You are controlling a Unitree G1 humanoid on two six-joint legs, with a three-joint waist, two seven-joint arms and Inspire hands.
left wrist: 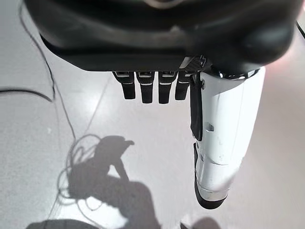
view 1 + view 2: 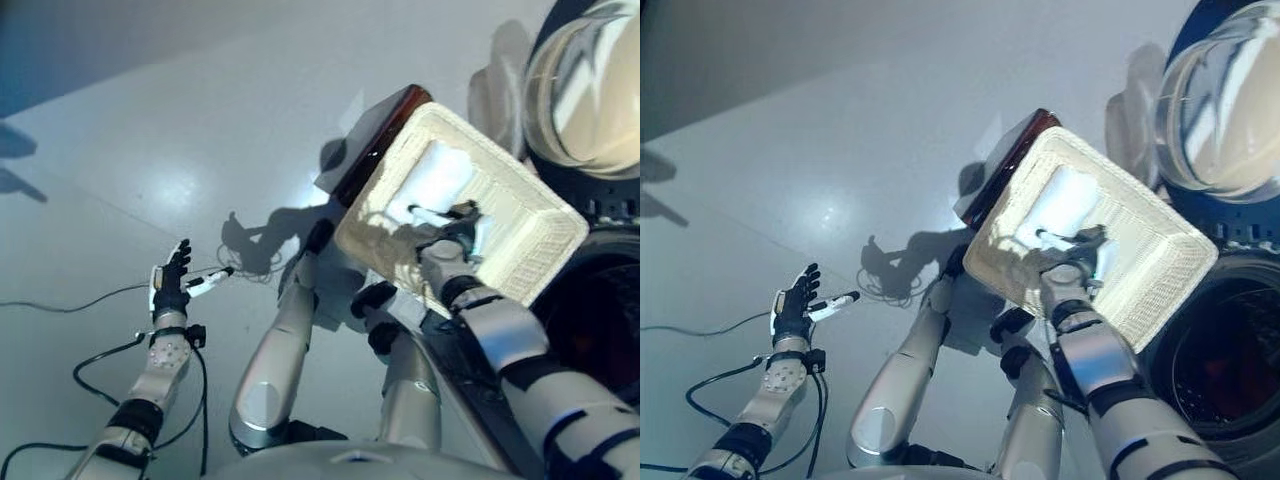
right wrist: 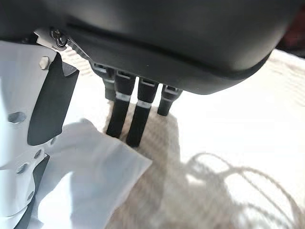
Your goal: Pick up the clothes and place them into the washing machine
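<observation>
A white cloth (image 2: 440, 180) lies in the shallow wicker basket (image 2: 540, 250), which rests on a low dark brown box (image 2: 385, 135) beside the washing machine. My right hand (image 2: 452, 232) reaches down into the basket. In the right wrist view its fingers (image 3: 133, 119) are straight and are still above the basket bottom at the edge of the cloth (image 3: 95, 186), with the white-covered thumb (image 3: 24, 143) over the cloth. My left hand (image 2: 172, 285) is open and empty, held over the floor far to the left; its straight fingers (image 1: 143, 88) show in the left wrist view.
The washing machine's round glass door (image 2: 585, 80) stands open at the upper right. Its dark drum opening (image 2: 1220, 360) lies just right of the basket. Pale grey floor (image 2: 200, 120) spreads to the left and behind.
</observation>
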